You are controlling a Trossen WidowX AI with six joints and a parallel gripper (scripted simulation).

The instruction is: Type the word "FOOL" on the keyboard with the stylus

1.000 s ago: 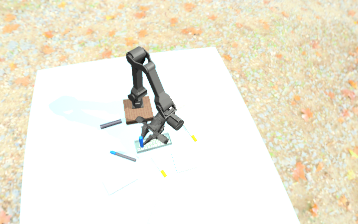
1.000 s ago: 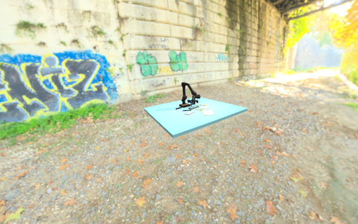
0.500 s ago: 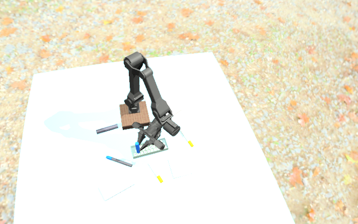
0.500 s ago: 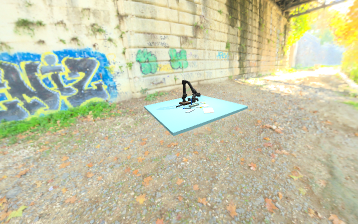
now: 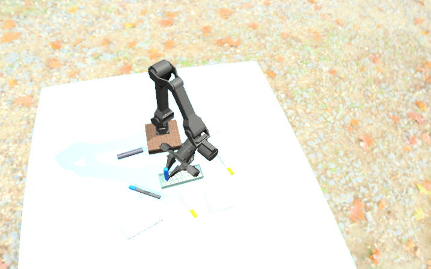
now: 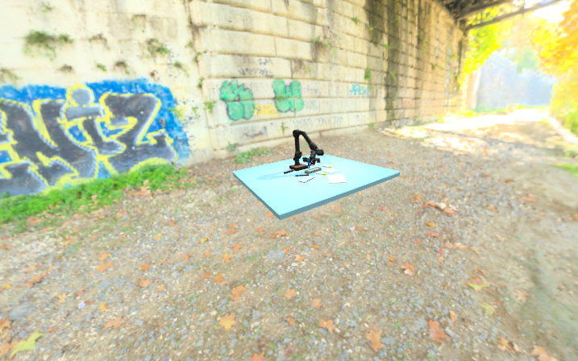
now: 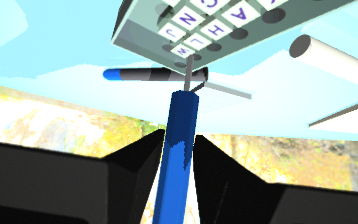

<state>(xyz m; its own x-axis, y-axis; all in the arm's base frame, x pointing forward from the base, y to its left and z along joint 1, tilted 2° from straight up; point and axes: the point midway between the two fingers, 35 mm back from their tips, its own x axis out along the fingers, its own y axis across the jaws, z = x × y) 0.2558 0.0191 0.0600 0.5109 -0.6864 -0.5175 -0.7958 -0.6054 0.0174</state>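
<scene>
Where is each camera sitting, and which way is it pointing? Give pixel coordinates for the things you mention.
Top: high above the white table [image 5: 260,217], looking steeply down; whole arm [image 5: 184,99] shows.
Exterior: well back from the table [image 6: 277,197], facing it and a graffiti wall [image 6: 281,44]; whole arm [image 6: 297,145], small.
Wrist: near the gripper [image 7: 179,138], looking along the blue stylus [image 7: 172,185] toward the keyboard [image 7: 145,42]; only dark fingers show.
Shared: top and exterior both show the arm's wooden base.

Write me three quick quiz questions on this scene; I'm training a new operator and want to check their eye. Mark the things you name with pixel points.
1. True or false: the gripper [image 5: 168,173] [image 7: 179,138] holds the blue stylus [image 5: 166,173] [image 7: 175,162].
2. Which colour is the cap on the dark pen [image 5: 147,193] [image 7: 152,74]: A red, B blue, C green?
3. Fill in: the arm's base stands on a ____ board [image 5: 153,140].

Key: 1 true; 2 B; 3 brown
</scene>
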